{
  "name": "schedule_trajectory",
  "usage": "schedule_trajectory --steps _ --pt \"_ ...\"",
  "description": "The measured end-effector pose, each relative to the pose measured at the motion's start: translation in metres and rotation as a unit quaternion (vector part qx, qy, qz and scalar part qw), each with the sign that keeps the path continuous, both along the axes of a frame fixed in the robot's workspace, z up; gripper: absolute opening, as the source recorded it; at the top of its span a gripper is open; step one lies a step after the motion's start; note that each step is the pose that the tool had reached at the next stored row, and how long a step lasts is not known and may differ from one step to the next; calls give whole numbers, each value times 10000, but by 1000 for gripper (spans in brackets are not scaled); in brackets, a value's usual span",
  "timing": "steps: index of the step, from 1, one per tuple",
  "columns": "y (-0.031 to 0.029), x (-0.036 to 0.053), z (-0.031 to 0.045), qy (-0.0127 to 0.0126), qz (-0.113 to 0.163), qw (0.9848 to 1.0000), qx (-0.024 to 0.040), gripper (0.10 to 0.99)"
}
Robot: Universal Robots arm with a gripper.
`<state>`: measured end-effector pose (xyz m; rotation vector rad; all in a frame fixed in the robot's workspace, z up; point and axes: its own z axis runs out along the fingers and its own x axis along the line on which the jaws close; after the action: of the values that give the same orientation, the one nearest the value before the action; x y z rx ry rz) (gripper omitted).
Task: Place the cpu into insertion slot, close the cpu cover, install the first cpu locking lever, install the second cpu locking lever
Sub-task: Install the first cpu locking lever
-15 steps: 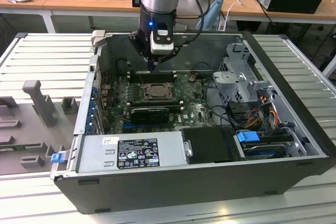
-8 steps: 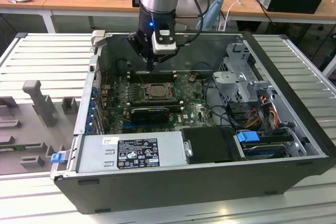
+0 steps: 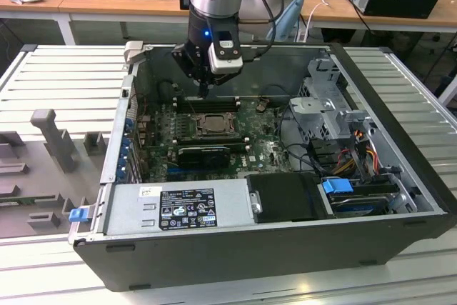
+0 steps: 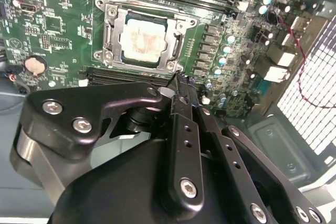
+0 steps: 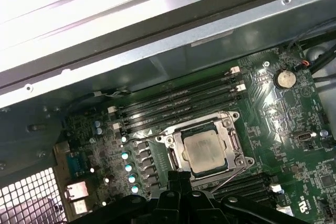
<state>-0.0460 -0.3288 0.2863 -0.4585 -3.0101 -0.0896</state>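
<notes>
1. One cpu (image 4: 142, 38) seated in insertion slot (image 4: 111, 31), cpu cover (image 4: 176, 41) lying flat around it
2. One gripper (image 4: 181, 80), fingers together and empty, poised just beside the insertion slot
3. Memory slots (image 5: 178, 100) flank it inside open computer case (image 3: 271, 255)

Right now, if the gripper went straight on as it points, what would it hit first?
The gripper would probably meet the edge of the cpu cover, beside the cpu; depth is unclear.
</notes>
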Motion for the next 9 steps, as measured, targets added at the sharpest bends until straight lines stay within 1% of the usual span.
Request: schedule_trajectory --steps 3,6,9 --pt "0 -1 0 -1 195 9998 0 106" --pt "0 0 0 -1 403 9992 0 106" --pt "0 0 0 -1 741 9973 0 106"
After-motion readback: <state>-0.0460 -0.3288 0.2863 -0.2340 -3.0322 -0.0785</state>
